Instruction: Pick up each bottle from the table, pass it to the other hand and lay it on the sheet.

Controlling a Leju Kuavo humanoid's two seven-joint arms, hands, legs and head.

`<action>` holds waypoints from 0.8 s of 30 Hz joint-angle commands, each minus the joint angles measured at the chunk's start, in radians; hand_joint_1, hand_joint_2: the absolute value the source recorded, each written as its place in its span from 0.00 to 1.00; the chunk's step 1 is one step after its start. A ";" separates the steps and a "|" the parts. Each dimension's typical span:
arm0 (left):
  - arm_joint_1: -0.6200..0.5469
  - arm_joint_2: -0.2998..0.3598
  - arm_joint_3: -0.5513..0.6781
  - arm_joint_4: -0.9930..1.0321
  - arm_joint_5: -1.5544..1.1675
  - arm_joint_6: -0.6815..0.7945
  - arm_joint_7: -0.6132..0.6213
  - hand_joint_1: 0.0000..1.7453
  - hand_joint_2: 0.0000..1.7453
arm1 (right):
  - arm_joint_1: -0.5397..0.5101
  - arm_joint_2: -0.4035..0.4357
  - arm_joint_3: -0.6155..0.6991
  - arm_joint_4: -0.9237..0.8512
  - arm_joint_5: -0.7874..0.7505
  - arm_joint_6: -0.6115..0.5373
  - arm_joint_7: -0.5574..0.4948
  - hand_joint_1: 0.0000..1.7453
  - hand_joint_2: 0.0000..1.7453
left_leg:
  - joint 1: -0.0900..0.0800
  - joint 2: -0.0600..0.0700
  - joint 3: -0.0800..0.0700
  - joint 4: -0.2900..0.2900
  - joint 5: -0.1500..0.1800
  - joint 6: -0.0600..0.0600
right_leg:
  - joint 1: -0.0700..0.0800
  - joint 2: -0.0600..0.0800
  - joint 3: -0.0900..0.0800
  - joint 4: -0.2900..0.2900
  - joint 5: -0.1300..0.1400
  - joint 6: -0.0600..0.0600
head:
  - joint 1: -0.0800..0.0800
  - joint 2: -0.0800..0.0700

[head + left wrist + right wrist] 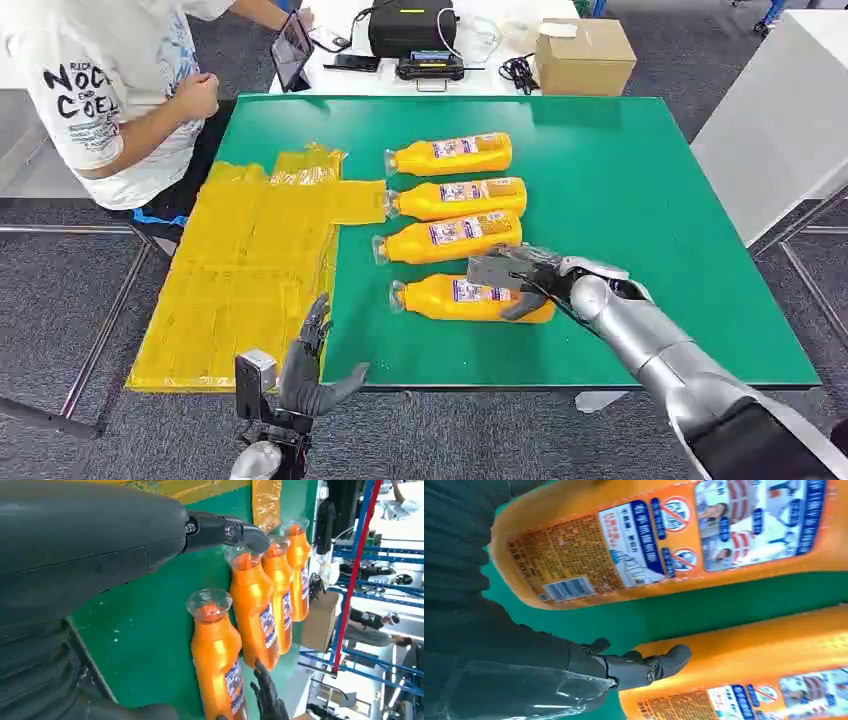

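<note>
Four orange bottles lie side by side on the green table [620, 200], caps towards the yellow sheet [250, 270]. My right hand [515, 280] is draped over the base end of the nearest bottle [440, 297], which rests flat on the table. Its thumb [649, 665] touches that bottle [774, 645], with the neighbouring bottle [674, 545] just beyond. My left hand [310, 365] hovers at the table's front edge beside the sheet, fingers spread and holding nothing. One of its fingers [225, 530] points towards the bottle row, with the nearest bottle [215, 650] close by.
A person [110, 90] in a white shirt sits at the far left corner, beside the sheet. Behind the green table stand a cardboard box [585, 55], a black case [410, 30] and a tablet [293, 48]. A white table [780, 130] is to the right.
</note>
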 commanded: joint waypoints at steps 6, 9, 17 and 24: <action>-0.048 0.008 -0.004 0.078 0.008 -0.006 0.002 0.00 1.00 | -0.052 -0.040 0.218 0.033 -0.050 -0.009 0.005 0.00 1.00 | 0.001 0.002 0.002 0.000 -0.001 -0.002 | 0.001 0.001 0.001 0.000 0.000 -0.002 | 0.000 0.000; -0.050 0.006 -0.007 0.082 0.009 -0.006 0.003 0.00 1.00 | -0.040 -0.030 0.226 0.044 -0.052 -0.016 0.004 0.00 1.00 | 0.002 0.003 0.004 0.000 -0.002 -0.003 | 0.002 0.002 0.004 -0.001 -0.001 -0.003 | 0.000 0.000; -0.051 0.006 -0.008 0.082 0.009 -0.005 0.004 0.00 1.00 | -0.028 -0.015 0.231 0.057 -0.050 -0.029 0.004 0.00 1.00 | 0.001 0.001 0.002 0.000 -0.001 -0.001 | 0.001 0.001 0.002 0.000 0.000 -0.002 | 0.000 0.000; -0.050 0.005 -0.017 0.084 0.014 0.000 0.011 0.00 1.00 | -0.027 0.024 0.260 0.126 -0.023 -0.058 -0.007 0.00 1.00 | 0.003 0.004 0.006 0.000 -0.002 -0.003 | 0.003 0.002 0.005 -0.002 -0.001 -0.004 | 0.000 0.000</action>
